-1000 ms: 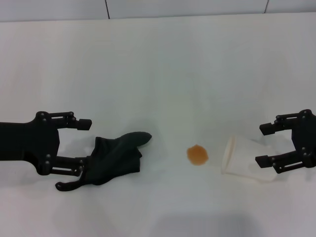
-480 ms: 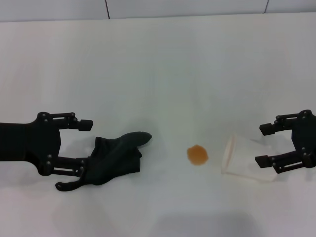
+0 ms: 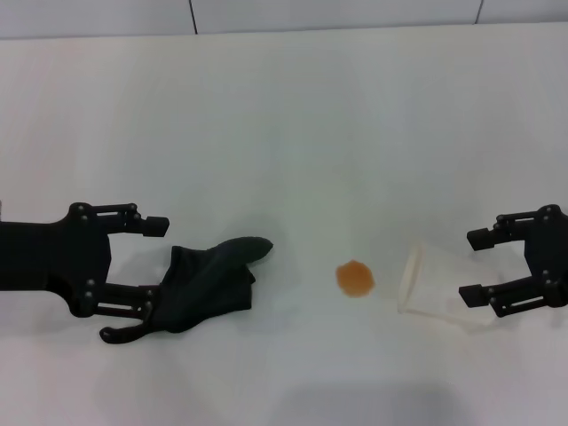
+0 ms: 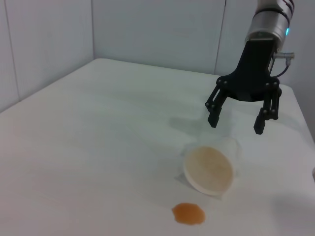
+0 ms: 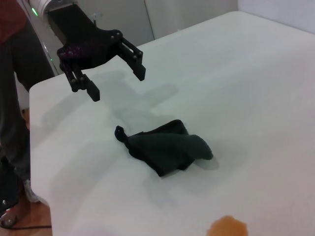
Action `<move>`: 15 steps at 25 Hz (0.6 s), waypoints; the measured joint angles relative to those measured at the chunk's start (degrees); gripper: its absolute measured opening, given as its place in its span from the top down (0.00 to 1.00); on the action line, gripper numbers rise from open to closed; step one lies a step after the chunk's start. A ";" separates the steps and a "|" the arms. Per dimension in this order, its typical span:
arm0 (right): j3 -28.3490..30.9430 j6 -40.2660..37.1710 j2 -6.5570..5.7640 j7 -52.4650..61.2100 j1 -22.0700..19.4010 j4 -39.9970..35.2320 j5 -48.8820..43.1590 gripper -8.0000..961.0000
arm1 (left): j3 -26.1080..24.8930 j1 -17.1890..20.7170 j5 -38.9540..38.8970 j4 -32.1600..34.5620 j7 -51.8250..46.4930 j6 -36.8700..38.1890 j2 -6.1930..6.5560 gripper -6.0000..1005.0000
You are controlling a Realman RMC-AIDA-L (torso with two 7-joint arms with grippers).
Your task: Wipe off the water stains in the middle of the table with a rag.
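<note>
rag (image 3: 206,282): dark green-black, crumpled, pointed tip toward the centre, near left on table (image 3: 284,133) | left gripper (image 3: 151,268): wide open, empty, beside it | water stains (image 3: 355,278): round orange-brown spot, centre | plastic cup (image 3: 435,288): tipped over, empty, right | right gripper (image 3: 475,264): open, empty, just right of cup

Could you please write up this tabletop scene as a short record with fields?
surface: wide white table
spill: small round orange-brown water stains, unwiped
rag: dark green-black wrinkled rag, lying left of the spill
cup: translucent whitish plastic cup, on its side, right of the spill
left gripper: open, above the rag's edge
right gripper: open, beside the cup
</note>
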 joint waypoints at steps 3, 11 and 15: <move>0.02 0.08 0.00 0.00 0.08 0.55 0.00 0.16 | 0.04 0.00 0.02 0.00 -0.25 0.27 0.05 0.17; -0.21 0.25 -0.14 4.02 0.31 -3.72 -1.41 0.17 | 0.16 -0.12 0.59 0.09 -0.45 0.38 0.07 0.17; -1.25 0.03 -0.13 8.80 0.63 -9.63 -4.88 0.17 | 0.18 -0.31 0.75 0.04 -0.35 0.37 0.03 0.17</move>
